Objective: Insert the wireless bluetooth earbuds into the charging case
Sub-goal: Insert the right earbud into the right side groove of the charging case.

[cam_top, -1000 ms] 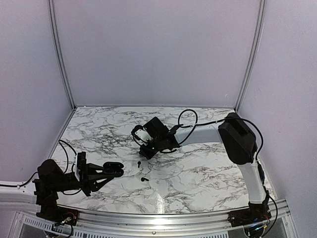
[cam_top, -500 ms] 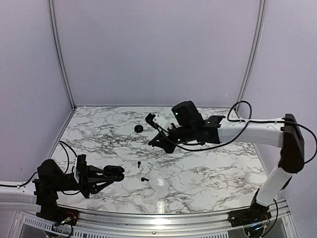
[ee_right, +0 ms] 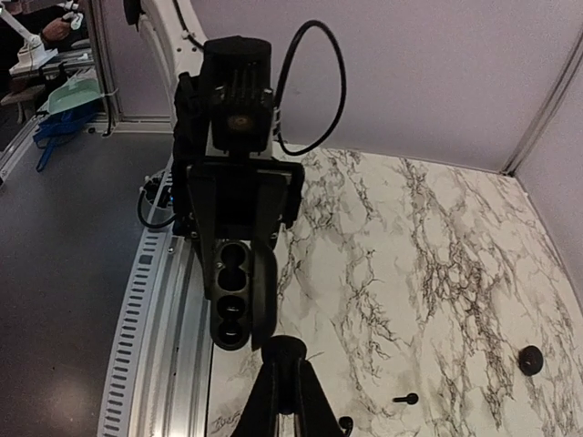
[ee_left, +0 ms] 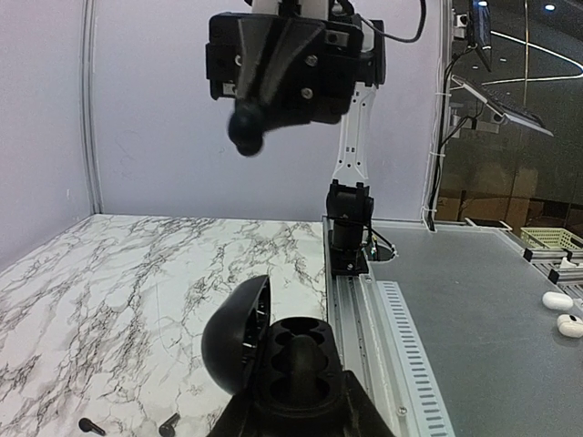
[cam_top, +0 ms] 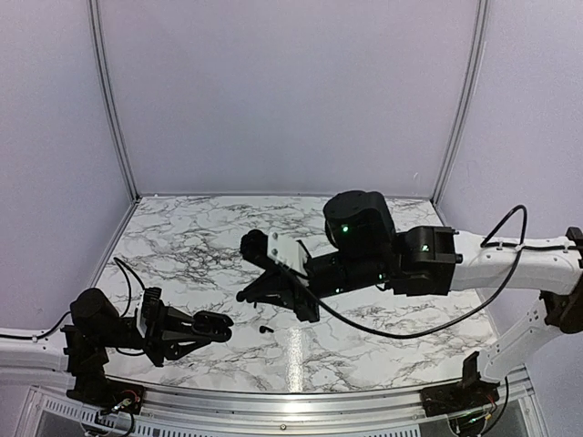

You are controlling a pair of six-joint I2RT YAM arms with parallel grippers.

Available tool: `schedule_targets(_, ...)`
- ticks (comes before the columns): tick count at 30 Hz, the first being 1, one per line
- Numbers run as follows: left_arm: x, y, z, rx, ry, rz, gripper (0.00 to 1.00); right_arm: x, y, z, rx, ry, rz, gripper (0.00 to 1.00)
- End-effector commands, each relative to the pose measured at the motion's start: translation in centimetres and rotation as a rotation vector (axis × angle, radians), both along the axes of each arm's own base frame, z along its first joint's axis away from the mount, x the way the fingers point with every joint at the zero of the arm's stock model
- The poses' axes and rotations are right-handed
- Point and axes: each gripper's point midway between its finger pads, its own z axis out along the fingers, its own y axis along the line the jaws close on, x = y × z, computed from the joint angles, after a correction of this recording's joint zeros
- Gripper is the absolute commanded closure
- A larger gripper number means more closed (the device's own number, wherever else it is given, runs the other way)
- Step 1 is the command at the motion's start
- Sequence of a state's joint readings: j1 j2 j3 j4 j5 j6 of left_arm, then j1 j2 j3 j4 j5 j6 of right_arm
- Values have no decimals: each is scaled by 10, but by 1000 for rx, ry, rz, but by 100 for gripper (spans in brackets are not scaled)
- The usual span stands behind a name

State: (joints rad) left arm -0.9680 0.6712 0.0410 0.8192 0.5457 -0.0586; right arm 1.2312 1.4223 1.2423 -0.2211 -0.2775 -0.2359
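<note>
Top view: the left gripper [cam_top: 202,325], lower left, was clamped on the glossy black charging case [cam_top: 212,320]. One tiny earbud [cam_top: 265,329] lay just right of it on the marbled table [cam_top: 383,337]. The right gripper [cam_top: 260,289] hung mid-frame.

Left wrist: the case lid was flipped open with round wells showing, and there was plenty of free marble to the left.

Right wrist: the fingers [ee_right: 264,401] were pinched together under a rounded black blob, and I couldn't tell what it was. A black round disc [ee_right: 528,360] sat lower right.

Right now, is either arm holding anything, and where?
The left gripper clamps the open case by its base. The right gripper pinches a small black thing at its fingertips.
</note>
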Motion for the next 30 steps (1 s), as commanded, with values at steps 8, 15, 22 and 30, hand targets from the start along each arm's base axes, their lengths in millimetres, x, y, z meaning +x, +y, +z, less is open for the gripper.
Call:
schedule_targets(8,-4,-1,27,-70,-62,-23,100,-37,36,-27,-91,-40,68,100)
schedule_targets(15,-4,-1,25,-64,-59,-29,100,-29,47,-31,-113,-52,41,100)
schedule_targets(22,-5,-1,24,-63,-57,-29,100,-27,52,-41,-148,-53,45,100)
schedule_targets(30,-4,3,29,-87,-62,-9,100,-30,51,-46,-166,-43,56,100)
